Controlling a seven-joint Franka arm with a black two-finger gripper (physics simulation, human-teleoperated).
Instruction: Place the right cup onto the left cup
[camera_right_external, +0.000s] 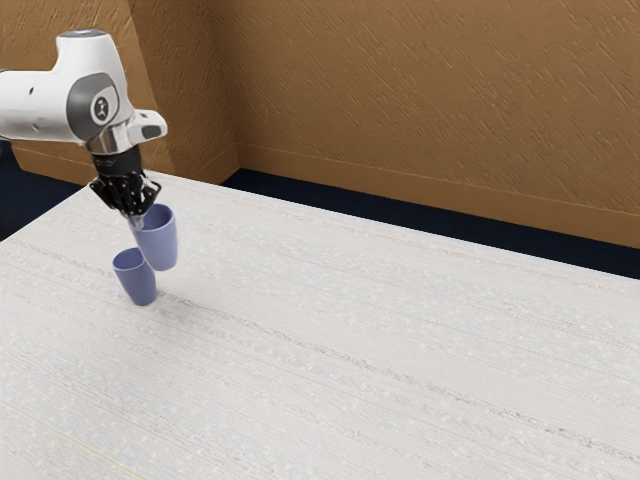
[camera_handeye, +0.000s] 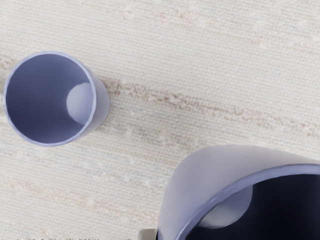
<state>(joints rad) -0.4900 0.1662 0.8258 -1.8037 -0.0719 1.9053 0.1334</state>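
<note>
Brown walls (camera_right_external: 400, 90) back the streaked bench (camera_right_external: 380, 320); upper left, my hand (camera_right_external: 137, 219) pinches the raised cup (camera_right_external: 160, 247) near the standing cup (camera_right_external: 140, 286).

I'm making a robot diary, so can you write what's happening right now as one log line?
gripper: shut on lifted blue cup | lower blue cup: upright on table | stacking: not yet done

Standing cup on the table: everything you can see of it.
The standing cup is blue-violet, smooth, perhaps plastic or ceramic, with a round open rim, walls narrowing downward, a paler inner base and no visible handle. It looks empty and stands upright on the pale, streaked table, touching only that.
</note>
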